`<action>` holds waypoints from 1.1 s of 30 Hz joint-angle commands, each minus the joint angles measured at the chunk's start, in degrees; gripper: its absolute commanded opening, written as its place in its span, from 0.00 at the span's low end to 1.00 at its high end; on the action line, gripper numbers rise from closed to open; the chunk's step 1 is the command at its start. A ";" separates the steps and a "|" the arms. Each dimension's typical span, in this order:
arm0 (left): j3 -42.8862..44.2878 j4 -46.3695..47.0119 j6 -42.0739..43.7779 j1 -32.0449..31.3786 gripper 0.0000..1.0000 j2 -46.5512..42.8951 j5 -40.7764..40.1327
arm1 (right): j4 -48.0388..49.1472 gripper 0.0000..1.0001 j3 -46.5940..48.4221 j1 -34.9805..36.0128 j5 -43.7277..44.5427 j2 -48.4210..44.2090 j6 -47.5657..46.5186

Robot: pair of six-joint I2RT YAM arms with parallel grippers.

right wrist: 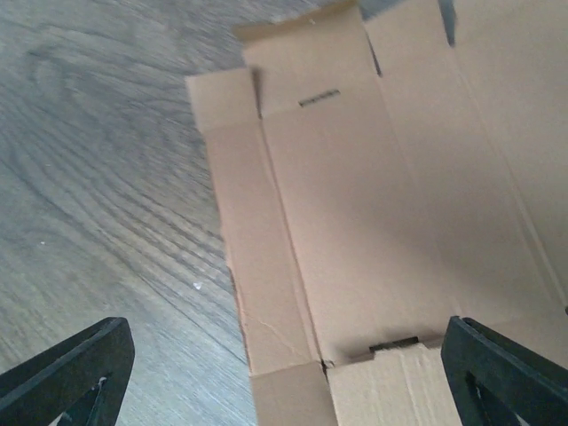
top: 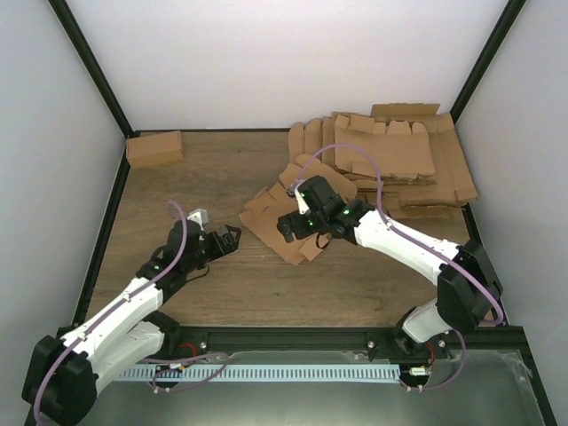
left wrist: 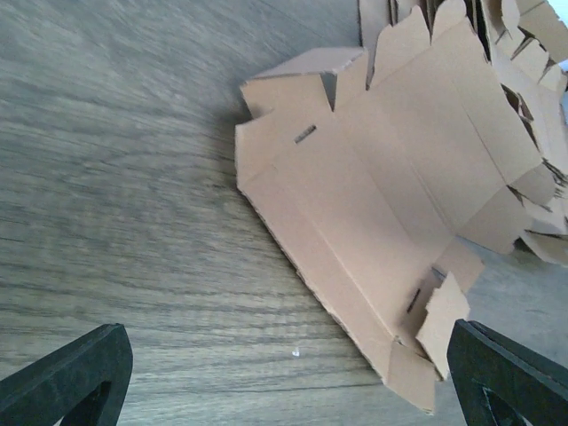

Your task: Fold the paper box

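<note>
Nearest the bases, the left pincer (top: 232, 238) is held wide open and empty, low over the bare counter (top: 222, 293). Its jaws are aimed at the paper box (top: 264, 213), which is seen just ahead of it. It is judged to be waiting there so that the box's near edge can be steadied or a flap caught when needed. Just beyond, the right pincer (top: 288, 229) is poised directly above the box, jaws spread fully apart, with nothing gripped between them. The box lies flat and unfolded beneath this pincer and fills most of the space ahead of its fingers, a slotted end flap farthest from them. One corner flap is seen raised in the left wrist view. Folding is judged barely begun. Beyond the right pincer a heap of cardboard sheets (top: 399, 160) is stacked, presumably as stock; whether the box's far flaps touch it cannot be told. Farthest off, well apart from the left pincer, a small closed carton (top: 154, 148) is set aside.
</note>
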 commanded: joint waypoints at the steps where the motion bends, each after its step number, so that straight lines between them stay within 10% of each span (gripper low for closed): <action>1: 0.63 5.05 -4.89 0.09 1.00 2.58 5.90 | 2.20 0.98 -3.24 -4.23 -5.37 -0.89 3.11; 33: -2.12 40.53 -26.08 -2.94 0.82 35.34 21.28 | 15.46 0.82 -13.41 -12.25 -13.93 8.95 7.27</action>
